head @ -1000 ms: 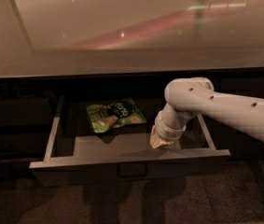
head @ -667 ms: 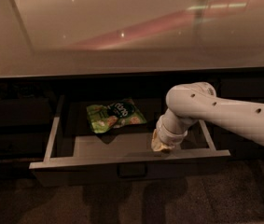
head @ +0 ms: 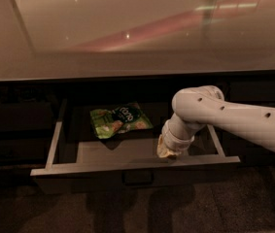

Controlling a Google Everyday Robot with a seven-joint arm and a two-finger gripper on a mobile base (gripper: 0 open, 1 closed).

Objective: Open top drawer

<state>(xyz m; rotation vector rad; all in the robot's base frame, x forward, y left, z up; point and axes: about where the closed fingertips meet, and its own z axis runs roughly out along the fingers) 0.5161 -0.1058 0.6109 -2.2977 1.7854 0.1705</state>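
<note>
The top drawer stands pulled out under the countertop. Its dark front has a small rectangular loop handle in the middle, and its shallow grey tray is open to view. My white arm comes in from the right and bends down into the drawer. The gripper points down inside the tray, just behind the front wall and right of the handle. A green snack bag lies in the back of the tray, to the left of the gripper and apart from it.
A glossy beige countertop overhangs the drawer. Dark cabinet fronts flank the drawer on both sides. A dark floor lies below the drawer front.
The arm's elbow has shifted slightly and the gripper has stayed at about the same height behind the front wall. The drawer and the bag have not moved.
</note>
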